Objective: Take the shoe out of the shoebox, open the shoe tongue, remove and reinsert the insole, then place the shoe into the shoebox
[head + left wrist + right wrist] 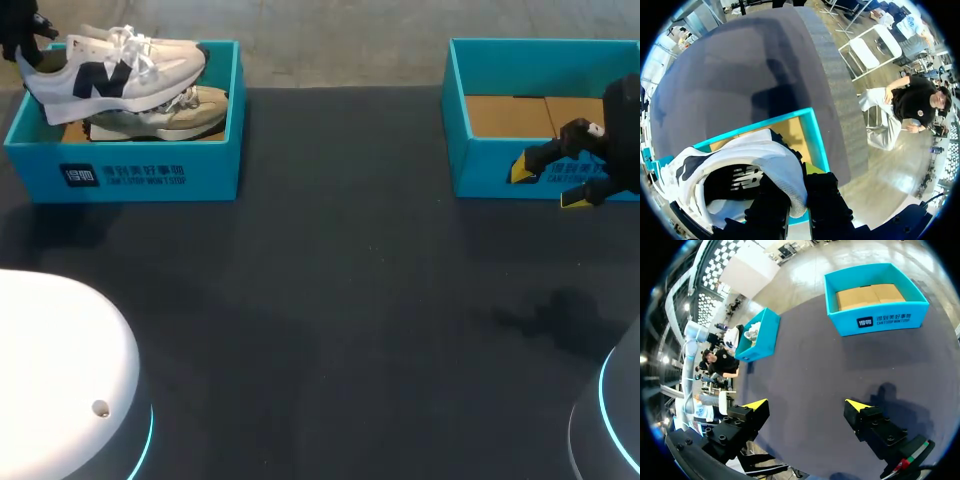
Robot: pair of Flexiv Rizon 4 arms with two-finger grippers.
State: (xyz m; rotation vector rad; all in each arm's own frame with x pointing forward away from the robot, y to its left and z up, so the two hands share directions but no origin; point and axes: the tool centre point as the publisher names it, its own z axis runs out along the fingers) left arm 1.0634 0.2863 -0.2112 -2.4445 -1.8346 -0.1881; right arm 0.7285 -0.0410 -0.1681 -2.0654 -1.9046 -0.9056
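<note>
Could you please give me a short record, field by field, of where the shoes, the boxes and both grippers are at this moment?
white shoe: tilted, partly above the rim of the left shoebox, over the beige shoe
beige shoe: lying inside the left shoebox
left shoebox: teal, holds both shoes
right shoebox: teal, no shoe inside, cardboard floor showing
left gripper: fingers pinch the white shoe's heel
right gripper: fingers wide apart, holding nothing, over the table in front of the right shoebox
</note>
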